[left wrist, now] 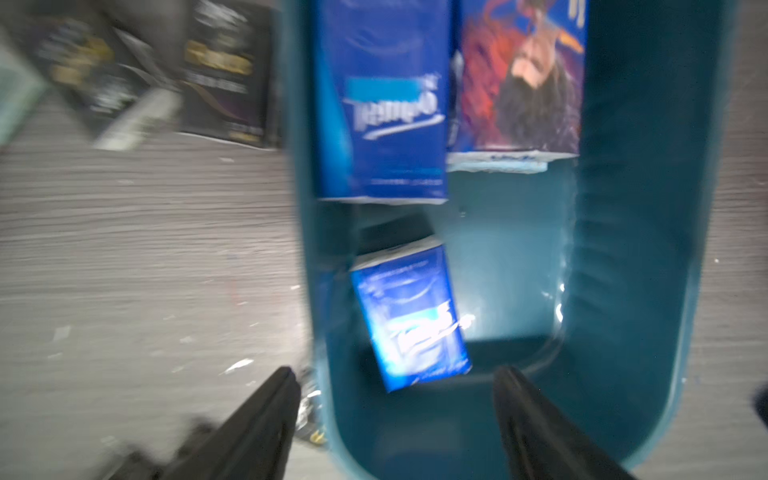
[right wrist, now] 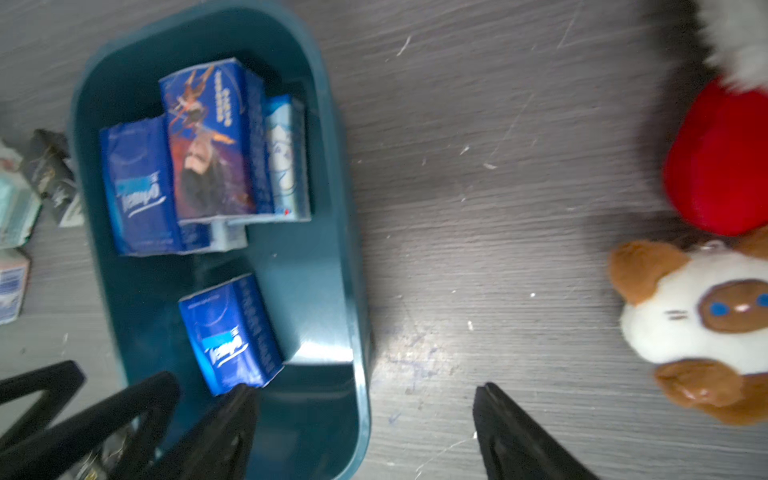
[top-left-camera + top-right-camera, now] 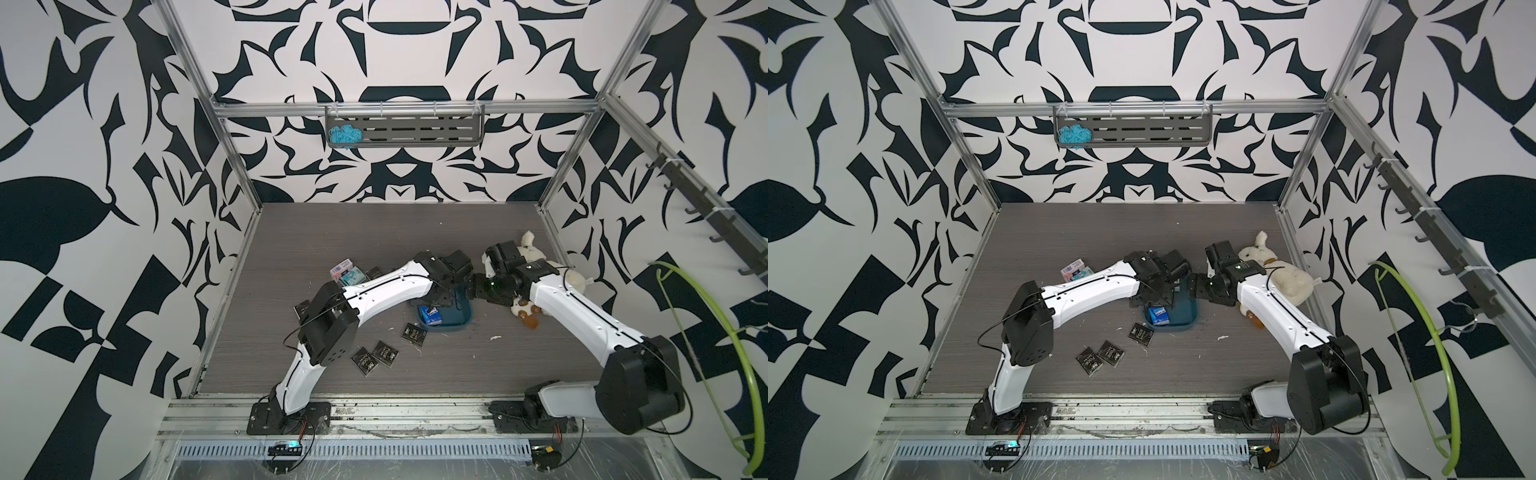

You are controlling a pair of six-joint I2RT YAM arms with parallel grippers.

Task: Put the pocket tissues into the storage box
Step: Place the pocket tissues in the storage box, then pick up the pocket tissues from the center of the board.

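Note:
The dark teal storage box [image 3: 459, 322] [image 2: 332, 174] sits mid-table under both wrists. Several pocket tissues lie in it: a blue packet [image 1: 382, 104], a picture-printed one [image 2: 208, 141], a pale blue one [image 2: 286, 158], and a tilted blue packet [image 1: 411, 320] [image 2: 230, 336] lying loose. My left gripper [image 1: 397, 380] is open just behind that packet, one finger outside the box wall. My right gripper [image 2: 363, 392] is open, straddling the box rim, holding nothing. Black packets [image 3: 415, 333] [image 3: 384, 353] lie on the table, and a pink and teal stack [image 3: 347, 270] sits farther back.
A white plush rabbit [image 3: 1279, 270], a brown-white cat plush [image 2: 698, 316] and a red soft thing [image 2: 719, 162] lie right of the box. A grey slotted shelf [image 3: 403, 129] with a blue tangle [image 3: 343, 135] hangs on the back rail. A green hoop [image 3: 731, 353] hangs at the right wall.

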